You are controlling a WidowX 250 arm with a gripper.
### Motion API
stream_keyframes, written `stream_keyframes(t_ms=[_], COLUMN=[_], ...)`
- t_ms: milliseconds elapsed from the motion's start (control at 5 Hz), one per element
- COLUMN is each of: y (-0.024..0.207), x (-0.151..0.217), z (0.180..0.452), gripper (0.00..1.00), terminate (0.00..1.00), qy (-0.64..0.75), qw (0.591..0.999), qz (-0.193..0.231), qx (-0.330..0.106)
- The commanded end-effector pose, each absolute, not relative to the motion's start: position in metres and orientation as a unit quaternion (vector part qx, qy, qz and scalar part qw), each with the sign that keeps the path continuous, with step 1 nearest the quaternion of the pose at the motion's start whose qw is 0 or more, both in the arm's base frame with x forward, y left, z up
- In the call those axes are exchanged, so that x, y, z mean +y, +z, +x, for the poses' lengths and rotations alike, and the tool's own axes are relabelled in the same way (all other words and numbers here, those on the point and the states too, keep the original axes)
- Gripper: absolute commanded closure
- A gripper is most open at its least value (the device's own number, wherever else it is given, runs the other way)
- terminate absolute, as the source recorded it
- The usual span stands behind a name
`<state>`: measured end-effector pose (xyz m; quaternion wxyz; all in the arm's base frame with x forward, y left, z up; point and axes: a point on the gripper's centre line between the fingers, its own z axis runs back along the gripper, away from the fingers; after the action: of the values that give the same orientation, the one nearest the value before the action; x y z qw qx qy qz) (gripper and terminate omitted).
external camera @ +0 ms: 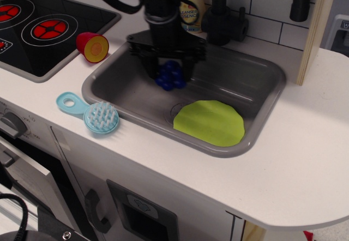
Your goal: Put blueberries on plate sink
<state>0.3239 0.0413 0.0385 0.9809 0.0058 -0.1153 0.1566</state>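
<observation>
The blueberries [170,76], a small lump of glossy dark blue balls, hang between the black fingers of my gripper [169,75], held above the floor of the grey sink [267,96]. The gripper is shut on them. The lime-green plate [210,122] lies flat in the sink's front right corner, to the right of and nearer than the gripper. The arm comes down from the top of the view and hides part of the sink's back wall.
A light blue scrub brush [92,113] lies on the white counter left of the sink. A red and yellow cup [92,47] lies beside the black stovetop [38,28]. A black faucet [226,17] and a soap bottle [192,6] stand behind the sink.
</observation>
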Motion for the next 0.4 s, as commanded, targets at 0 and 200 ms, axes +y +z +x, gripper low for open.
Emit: stream_keyframes(t_ms=[0, 200], y=[0.042, 0.029], x=[0.006, -0.002], z=[0.318, 0.318], gripper=[1.0, 1.0], terminate=[0.0, 0.0], qy=[0.127, 0.129], qw=[0.987, 0.987], qz=[0.005, 0.014], qx=[-0.094, -0.092])
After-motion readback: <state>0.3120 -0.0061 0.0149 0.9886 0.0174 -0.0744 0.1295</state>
